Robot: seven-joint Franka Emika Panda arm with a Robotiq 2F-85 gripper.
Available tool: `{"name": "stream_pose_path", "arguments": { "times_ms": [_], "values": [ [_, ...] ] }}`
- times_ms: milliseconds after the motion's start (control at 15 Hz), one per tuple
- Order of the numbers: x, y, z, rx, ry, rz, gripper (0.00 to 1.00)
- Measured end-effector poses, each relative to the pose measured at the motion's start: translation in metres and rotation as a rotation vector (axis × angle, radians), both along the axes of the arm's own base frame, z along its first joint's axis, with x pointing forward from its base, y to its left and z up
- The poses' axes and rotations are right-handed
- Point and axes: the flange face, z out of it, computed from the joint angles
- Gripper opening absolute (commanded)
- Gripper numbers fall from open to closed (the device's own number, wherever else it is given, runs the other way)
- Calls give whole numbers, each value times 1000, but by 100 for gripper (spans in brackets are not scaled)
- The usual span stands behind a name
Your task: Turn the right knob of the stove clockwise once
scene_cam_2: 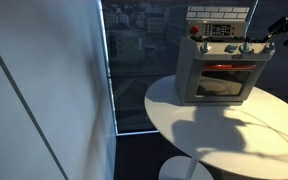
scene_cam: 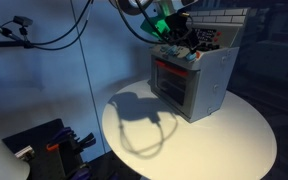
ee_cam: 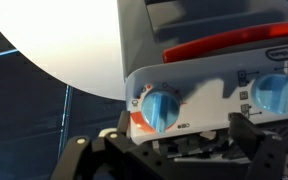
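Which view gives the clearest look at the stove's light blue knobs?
The wrist view: the light blue knobs appear large and close, just above the jaws. In an exterior view the stove faces the camera, but the knobs are tiny specks; in an exterior view they show small, just below the gripper.

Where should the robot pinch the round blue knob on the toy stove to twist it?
Probably the knob by its round rim, one finger each side, coming straight at the stove front. It sticks out from the panel facing the open gripper, so a head-on pinch lets the wrist roll it.
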Motion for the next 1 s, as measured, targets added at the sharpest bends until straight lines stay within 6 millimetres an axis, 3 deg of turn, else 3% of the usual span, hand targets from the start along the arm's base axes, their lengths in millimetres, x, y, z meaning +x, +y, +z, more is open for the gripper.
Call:
{"name": "stream_pose_path", "arguments": {
  "times_ms": [1000],
  "values": [
    [7, 11, -13, -4, -4, 21, 100]
  ]
}}
